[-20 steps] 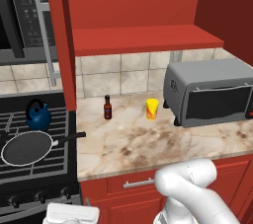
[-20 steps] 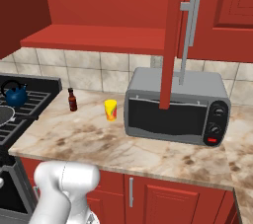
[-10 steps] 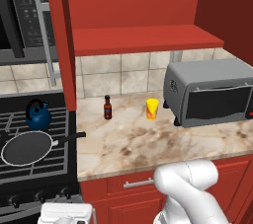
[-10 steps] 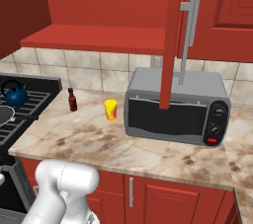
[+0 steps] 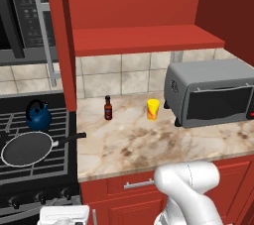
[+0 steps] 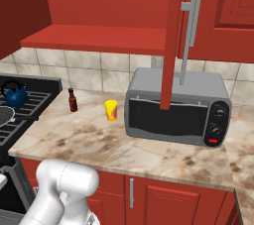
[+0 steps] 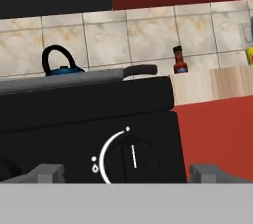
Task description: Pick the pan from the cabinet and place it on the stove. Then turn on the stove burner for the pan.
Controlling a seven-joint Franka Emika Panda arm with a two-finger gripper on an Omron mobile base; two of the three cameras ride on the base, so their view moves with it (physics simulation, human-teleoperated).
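- The stove (image 5: pixel 34 169) is on the left. The pan (image 5: pixel 27 148) sits on its near grate, with its black handle pointing right toward the counter (image 5: pixel 149 142).
- A small blue kettle (image 5: pixel 38 116) stands on the grate just behind the pan, farther from me.
- My gripper (image 7: pixel 128 173) is low, in front of the stove. My two fingertips (image 7: pixel 47 172) are spread wide, with nothing in them.
- A round knob (image 7: pixel 131 158) sits between my fingertips, with its white line pointing up. I think this is the one I have to turn now.
- If I close off-centre, I could slip off the knob. If this knob is for another burner, the pan stays cold.
- To the right are a little dark bottle (image 5: pixel 107 108), a yellow cup (image 5: pixel 153 109) and a grey toaster oven (image 5: pixel 211 92).
- Above them the cabinet (image 5: pixel 144 16) is open, with a bare red shelf.
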